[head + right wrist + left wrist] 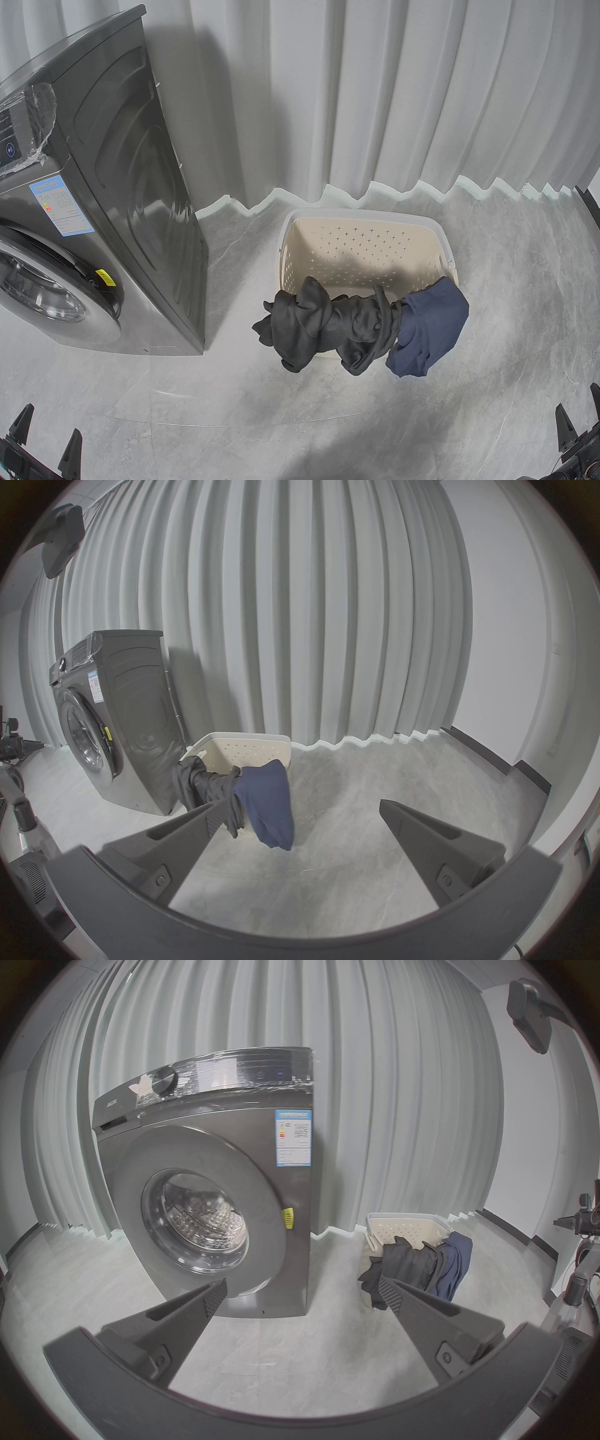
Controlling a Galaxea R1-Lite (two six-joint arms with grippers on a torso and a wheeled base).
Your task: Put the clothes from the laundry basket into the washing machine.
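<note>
The cream laundry basket (365, 215) stands on the grey floor (250, 400), near the washing machine (131, 187) and in front of the white curtain (375, 94). A dark grey cloth (325, 322) hangs over the near edge of the basket. It is all bunched up, and part of it droops down the outside. A blue cloth (434, 328) touches it and hangs over the same edge, at the corner. The washing machine is dark grey and has a round window (197, 1219) in front, where the shiny drum shows. The left hand (301, 1285) is low over the floor, well apart from the basket. Its two fingers are spread wide with nothing between them. The right hand (301, 805) is low on the other side, also spread wide and holding nothing.
</note>
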